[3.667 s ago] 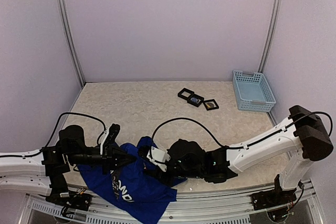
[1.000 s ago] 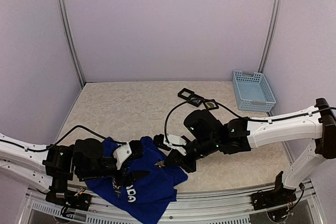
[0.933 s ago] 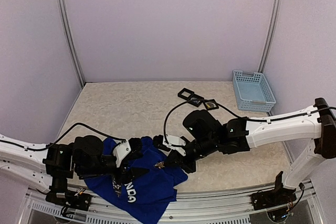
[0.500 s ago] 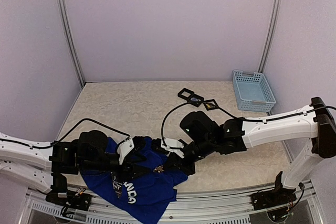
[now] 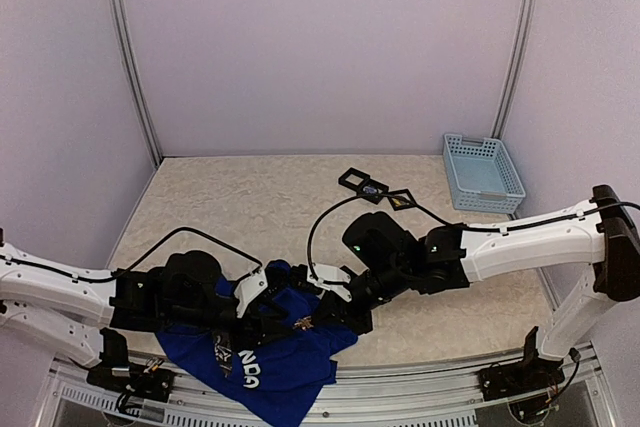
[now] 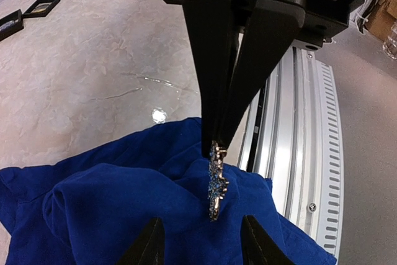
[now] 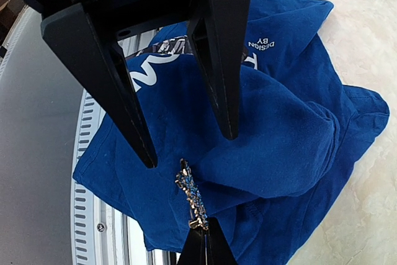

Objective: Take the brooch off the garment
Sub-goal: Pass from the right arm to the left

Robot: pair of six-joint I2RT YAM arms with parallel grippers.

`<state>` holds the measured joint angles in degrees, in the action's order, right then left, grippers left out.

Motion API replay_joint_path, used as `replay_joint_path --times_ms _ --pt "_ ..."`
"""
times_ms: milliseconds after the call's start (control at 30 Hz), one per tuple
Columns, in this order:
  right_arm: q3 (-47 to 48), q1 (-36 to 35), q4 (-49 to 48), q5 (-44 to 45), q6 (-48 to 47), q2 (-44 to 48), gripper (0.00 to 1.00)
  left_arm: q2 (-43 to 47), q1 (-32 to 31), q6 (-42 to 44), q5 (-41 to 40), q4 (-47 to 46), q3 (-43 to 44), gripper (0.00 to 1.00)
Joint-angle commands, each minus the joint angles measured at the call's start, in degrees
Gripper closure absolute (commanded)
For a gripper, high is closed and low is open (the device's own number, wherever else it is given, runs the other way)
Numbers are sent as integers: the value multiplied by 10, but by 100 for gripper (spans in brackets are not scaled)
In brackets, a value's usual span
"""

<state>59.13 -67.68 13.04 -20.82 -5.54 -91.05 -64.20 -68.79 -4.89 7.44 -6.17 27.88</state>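
Widened since a few seconds earlier, your left pincer [image 6: 201, 243] stood released astride the brooch [image 6: 216, 181]; your right pincer [image 6: 215, 144] clenched its upper end, holding it upright on the blue garment [image 6: 111, 215], bunched at the near edge of the desk [image 6: 93, 60].

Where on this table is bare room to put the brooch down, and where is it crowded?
Bare: the far-left table, from its left edge to the black frames. Crowded: near-left, where the left gripper and right gripper meet over the garment; the basket fills the far-right corner.

overhead from behind, wrist views close, opposed, sharing garment [image 6: 111, 209]
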Motion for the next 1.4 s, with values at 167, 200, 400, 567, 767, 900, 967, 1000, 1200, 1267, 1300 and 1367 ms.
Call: replay_joint_path --times_ms 167,200,400,567,767,900,967,1000,1200,1267,1300,1367 --pt "19 4 11 -12 -5 -15 100 -30 7 -7 24 -34 19 65" --pt "20 4 11 -13 -5 -16 100 -33 8 -7 24 -35 21 65" --pt "20 4 13 -17 -6 -18 100 -44 8 -13 -37 -40 21 57" --pt "21 4 12 -28 -6 -18 100 -43 8 -13 -53 -48 18 53" --pt "20 4 7 -34 -5 -21 100 -41 5 -6 -5 -66 12 53" --pt "19 4 -2 -43 -2 -22 100 -44 2 -2 27 -84 8 65" --pt "16 4 -8 -43 0 -19 100 -49 1 -4 30 -89 7 68" --pt "14 4 -11 -43 1 -16 100 -49 1 -6 30 -95 5 68" --pt "0 4 -27 -46 3 9 100 -5 13 -20 26 -133 -35 61" --pt "-6 4 -32 -43 4 20 100 27 16 -21 26 -148 -57 59" --pt "-7 4 -34 -43 5 25 100 51 17 -20 26 -158 -68 57" --pt "-11 4 -37 -42 6 33 100 82 18 -18 26 -166 -84 56"
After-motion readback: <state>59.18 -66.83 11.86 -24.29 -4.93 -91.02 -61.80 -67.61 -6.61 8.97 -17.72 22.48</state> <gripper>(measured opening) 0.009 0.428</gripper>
